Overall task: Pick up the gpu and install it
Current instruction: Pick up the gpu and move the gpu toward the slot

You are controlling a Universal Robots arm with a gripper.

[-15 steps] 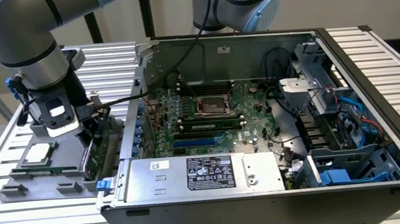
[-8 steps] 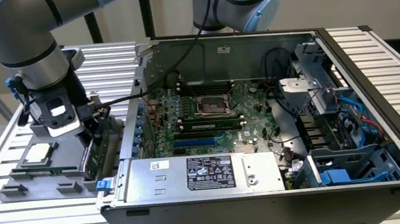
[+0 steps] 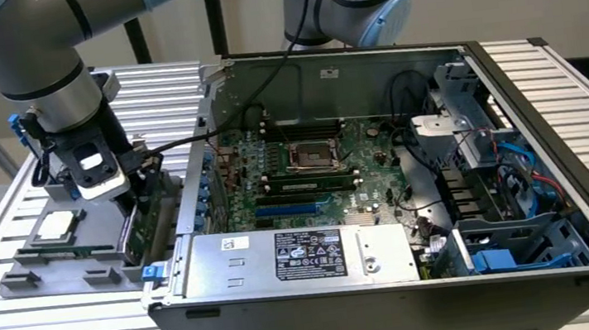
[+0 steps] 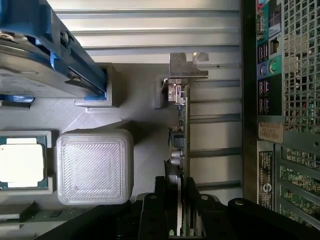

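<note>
Gripper (image 4: 180,192) is clamped on the gpu (image 4: 181,125), 1 finger on each face. The card stands on edge in the grey holder (image 4: 100,110) on the surface, just beside the open computer case (image 3: 400,307). Silver bracket (image 4: 187,65) sits at the end away from the grip.

Lift straight up along the card's plane; any tilt could jam it in the holder slot. The grip looks off-centre, so expect the bracket end to sag. Keep clear of the hard drive (image 4: 35,65) and CPU (image 4: 20,162) alongside.
</note>
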